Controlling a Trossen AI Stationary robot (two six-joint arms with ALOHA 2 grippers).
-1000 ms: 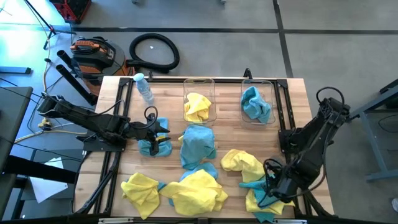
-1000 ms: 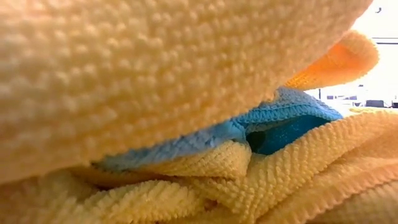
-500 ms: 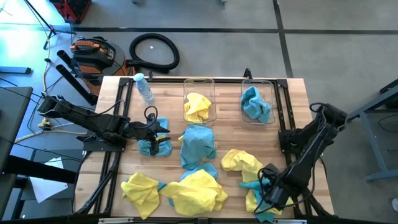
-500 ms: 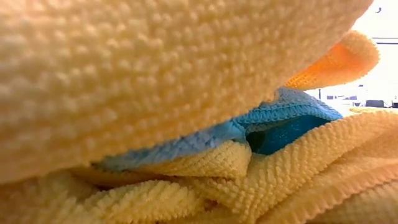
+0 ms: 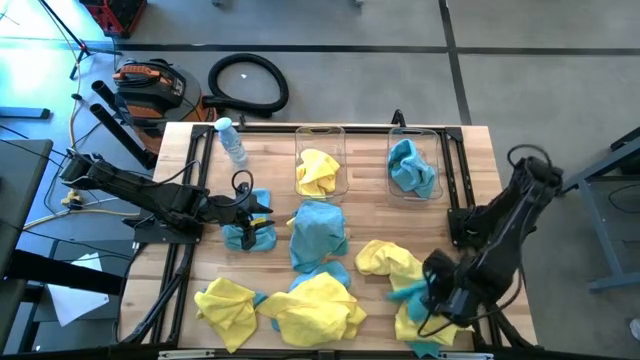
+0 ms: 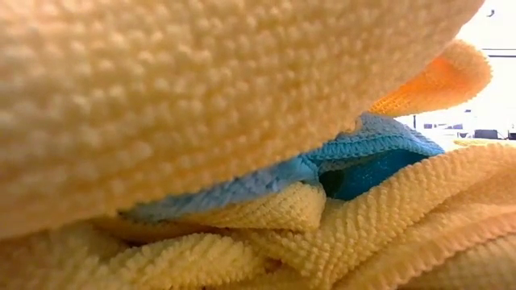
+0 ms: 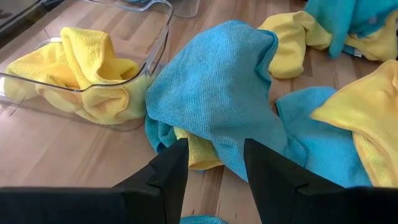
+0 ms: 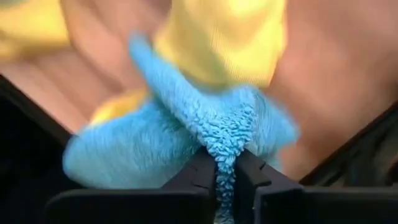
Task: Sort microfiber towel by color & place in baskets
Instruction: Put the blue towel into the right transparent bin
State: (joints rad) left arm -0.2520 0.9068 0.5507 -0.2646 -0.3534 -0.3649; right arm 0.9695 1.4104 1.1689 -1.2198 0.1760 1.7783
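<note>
While the left gripper waits with fingers apart, the right gripper pinches a blue towel; the blue basket sits at twelve o'clock from it.

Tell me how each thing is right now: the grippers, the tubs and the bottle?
Right gripper: shut on a blue towel.
Left gripper: open, empty, over another blue towel.
Left tub: holds a yellow towel.
Right tub: holds a blue towel.
Bottle: standing upright, cap on.
</note>
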